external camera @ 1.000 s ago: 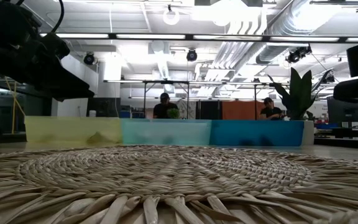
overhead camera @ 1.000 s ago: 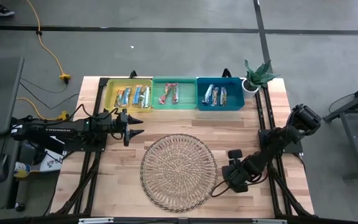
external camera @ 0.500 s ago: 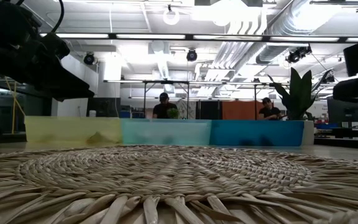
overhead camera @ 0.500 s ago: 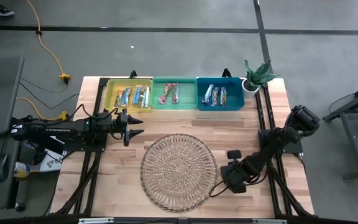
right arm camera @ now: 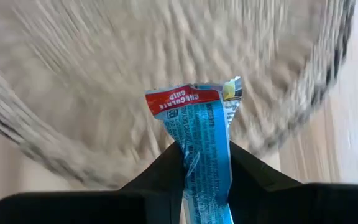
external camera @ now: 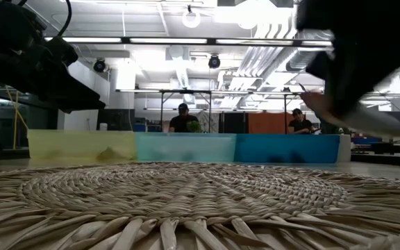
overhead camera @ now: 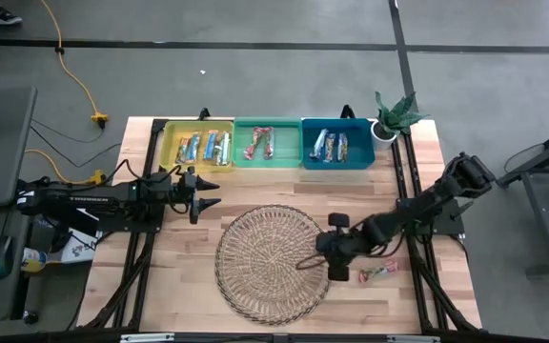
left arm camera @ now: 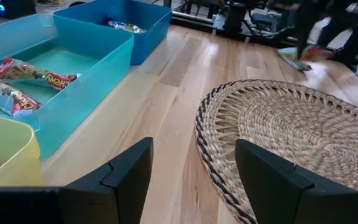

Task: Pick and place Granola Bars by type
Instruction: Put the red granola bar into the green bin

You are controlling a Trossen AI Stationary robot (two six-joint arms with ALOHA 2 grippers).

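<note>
My right gripper [overhead camera: 324, 255] hovers over the right edge of the round wicker tray [overhead camera: 273, 262], shut on a bright blue granola bar with a red end [right arm camera: 199, 134]. It shows dark and blurred in the low view [external camera: 356, 76]. A red/pink bar [overhead camera: 379, 273] lies flat on the table right of the tray. My left gripper [overhead camera: 204, 195] is open and empty, level above the table left of the tray, below the yellow bin [overhead camera: 196, 145]. More bars lie in the yellow bin, the green bin [overhead camera: 266, 143] and the blue bin [overhead camera: 336, 143]. My right gripper pinches the blue bar between its two fingers across its width [right arm camera: 202, 163]. The bar's red-striped end [right arm camera: 188, 99] sticks out past the fingertips. The bar is lifted clear, above the wicker tray's rim.
The three bins stand side by side along the far edge, with a small potted plant [overhead camera: 394, 114] to their right. The wicker tray fills the table's near middle. Bare wood lies between tray and bins [left arm camera: 166, 93]. People sit in the room beyond [external camera: 183, 119].
My right gripper has swung from the table's near right toward the left and slightly farther, out over the tray's right rim, carrying the blue bar. The red/pink bar now shows on the table where the gripper was.
</note>
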